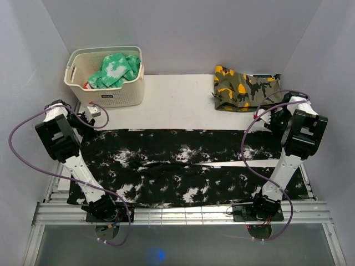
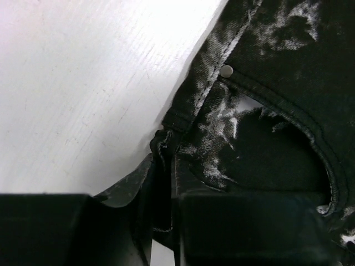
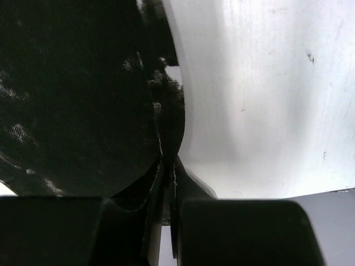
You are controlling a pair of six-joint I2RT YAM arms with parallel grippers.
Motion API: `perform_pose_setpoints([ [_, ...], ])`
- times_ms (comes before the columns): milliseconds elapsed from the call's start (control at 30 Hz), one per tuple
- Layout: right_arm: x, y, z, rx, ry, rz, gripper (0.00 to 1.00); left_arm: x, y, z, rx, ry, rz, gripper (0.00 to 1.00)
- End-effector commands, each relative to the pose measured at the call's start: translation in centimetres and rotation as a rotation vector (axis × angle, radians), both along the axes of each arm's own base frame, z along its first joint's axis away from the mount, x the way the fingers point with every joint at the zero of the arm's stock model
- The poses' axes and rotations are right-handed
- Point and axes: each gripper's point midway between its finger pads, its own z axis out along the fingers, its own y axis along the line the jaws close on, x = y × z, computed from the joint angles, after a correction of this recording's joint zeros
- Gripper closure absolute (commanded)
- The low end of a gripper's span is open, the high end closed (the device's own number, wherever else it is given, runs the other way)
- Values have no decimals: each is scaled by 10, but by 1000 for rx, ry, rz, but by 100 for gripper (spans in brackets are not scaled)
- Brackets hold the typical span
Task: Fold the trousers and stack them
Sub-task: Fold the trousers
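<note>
The trousers (image 1: 183, 166) lie flat and lengthways on the white table (image 1: 177, 100), black cloth with white splatter, stretching from one claw across to the other. The left claw (image 2: 164, 194) sits at the far corner of the waist end. Its fingers (image 2: 249, 227) are drawn in on a bunched fold of the waistband edge, pinching it. Just ahead of its tips and a little to the right, a small metal rivet (image 2: 226, 70) shines on the seam, and bare table shows to the left of the grip.

The right claw (image 3: 166, 183) is at the far corner of the leg end. Its fingers are pressed together on the rim of the dark cloth, which spreads away to its left, with bare table to its right.

Beyond the left claw stands a cream basket (image 1: 111, 97) holding a green-and-white garment (image 1: 116, 69). Beyond the right claw a camouflage garment (image 1: 244, 87) lies folded, apart from the trousers.
</note>
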Motion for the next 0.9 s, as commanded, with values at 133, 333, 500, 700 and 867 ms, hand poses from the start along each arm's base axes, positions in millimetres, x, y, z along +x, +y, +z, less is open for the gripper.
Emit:
perform_pose_setpoints([
  [133, 64, -8, 29, 78, -185, -204, 92, 47, -6, 21, -68, 1, 146, 100],
  [333, 121, -32, 85, 32, -413, -291, 92, 126, 17, 102, -29, -316, 290, 100],
  [500, 132, -34, 125, 28, -521, -285, 92, 142, 19, 148, -38, -437, 306, 100],
  [700, 96, -39, 185, 51, -617, -268, 92, 122, 15, 218, -69, -582, 272, 100],
  [867, 22, -47, 207, 12, -648, -221, 92, 69, 14, 227, -89, -615, 242, 100],
])
